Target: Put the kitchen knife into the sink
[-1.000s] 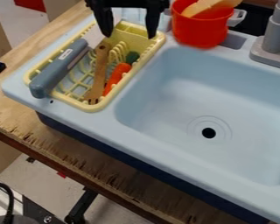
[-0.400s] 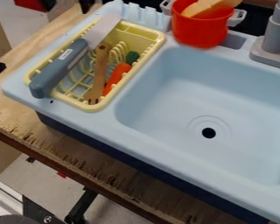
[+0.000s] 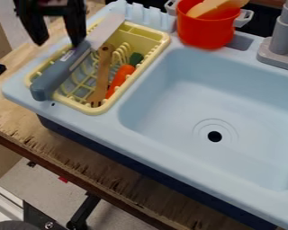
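I judge this the pre-grasp step: my tool (image 3: 59, 43), released and empty, must centre over the knife (image 3: 57, 72) at the rack's (image 3: 136, 40) left edge, then lower.

I can count one knife (image 3: 59, 74), two wooden utensils (image 3: 102, 74), one carrot (image 3: 120, 80), one dish rack (image 3: 137, 39), one red pot (image 3: 203, 32), one sink (image 3: 242, 99), one drain hole (image 3: 215, 136), one faucet (image 3: 285, 36) and one wooden table (image 3: 56, 146).
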Robot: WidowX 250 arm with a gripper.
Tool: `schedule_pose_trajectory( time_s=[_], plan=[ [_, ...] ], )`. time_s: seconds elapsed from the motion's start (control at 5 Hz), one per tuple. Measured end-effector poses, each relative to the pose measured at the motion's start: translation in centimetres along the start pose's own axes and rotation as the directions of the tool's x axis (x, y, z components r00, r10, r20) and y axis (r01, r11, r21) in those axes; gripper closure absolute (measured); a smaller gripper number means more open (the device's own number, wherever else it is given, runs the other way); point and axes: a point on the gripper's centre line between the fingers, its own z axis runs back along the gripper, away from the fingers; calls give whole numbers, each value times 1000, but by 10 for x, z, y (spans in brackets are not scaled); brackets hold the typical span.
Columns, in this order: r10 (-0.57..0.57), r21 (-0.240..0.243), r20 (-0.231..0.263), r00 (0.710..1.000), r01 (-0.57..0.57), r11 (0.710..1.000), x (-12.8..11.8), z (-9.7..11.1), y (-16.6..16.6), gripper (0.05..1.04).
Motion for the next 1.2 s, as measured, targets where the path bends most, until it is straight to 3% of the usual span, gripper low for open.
schedule_pose_trajectory(
  time_s=[0.2, 0.4, 0.8, 1.2],
  plan=[
    [-54, -30, -42, 998, 52, 998, -18, -6, -4, 87],
    [-49, -70, -43, 998, 46, 996, -24, -9, -7, 86],
    [-21, 17, 33, 999, 20, 1000, -30, -27, -13, 133],
    [42, 13, 35, 999, -42, 999, -30, -30, -22, 665]
  ],
)
